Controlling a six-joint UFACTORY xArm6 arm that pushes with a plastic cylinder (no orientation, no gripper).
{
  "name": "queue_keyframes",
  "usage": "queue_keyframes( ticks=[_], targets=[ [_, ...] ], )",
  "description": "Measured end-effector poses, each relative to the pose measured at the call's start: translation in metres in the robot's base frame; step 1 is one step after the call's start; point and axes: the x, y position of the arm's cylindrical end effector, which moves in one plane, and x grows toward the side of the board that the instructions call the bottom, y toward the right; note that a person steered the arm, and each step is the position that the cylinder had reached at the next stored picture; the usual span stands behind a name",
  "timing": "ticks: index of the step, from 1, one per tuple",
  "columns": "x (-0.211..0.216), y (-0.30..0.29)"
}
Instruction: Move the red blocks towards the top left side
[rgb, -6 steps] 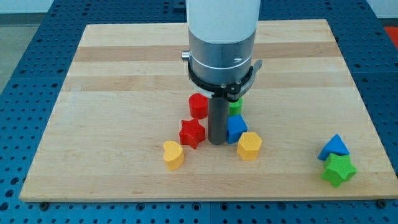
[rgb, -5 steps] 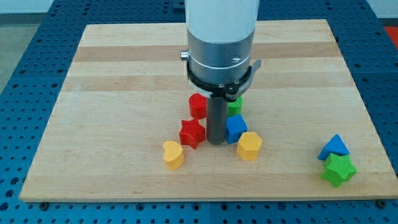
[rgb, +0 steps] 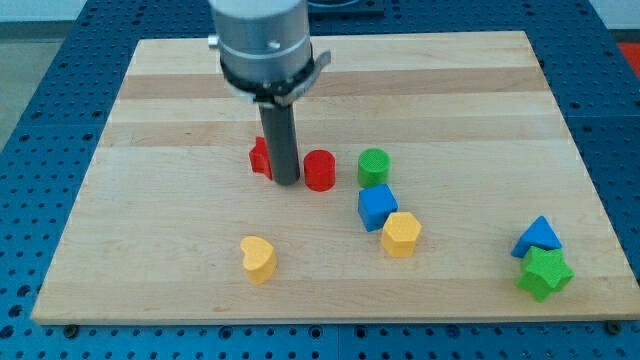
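My tip (rgb: 285, 181) stands near the middle of the wooden board (rgb: 150, 200), between the two red blocks. A red cylinder (rgb: 320, 170) sits just to the tip's right, close to the rod. A red star block (rgb: 260, 157) sits just to the rod's left and is mostly hidden behind it. I cannot tell whether the rod touches either one.
A green cylinder (rgb: 373, 165), a blue block (rgb: 377, 206) and a yellow hexagon (rgb: 401, 234) lie right of the red cylinder. A yellow heart (rgb: 257, 258) lies near the bottom. A blue triangle (rgb: 537, 236) and a green star (rgb: 544, 272) sit at the bottom right.
The rod has moved up and to the left. The red star has moved up-left with it. The yellow heart has shifted down-left. The red cylinder has barely moved.
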Motion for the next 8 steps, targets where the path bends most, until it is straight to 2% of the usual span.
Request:
queue_keyframes(
  ticks=[1, 2, 3, 4, 5, 6, 7, 8],
  targets=[
    [-0.004, 0.0],
    [-0.031, 0.0],
    [-0.021, -0.004],
    [0.02, -0.004],
    [0.09, -0.003],
    [0.106, 0.048],
    [0.106, 0.052],
    [0.05, 0.052]
  ],
)
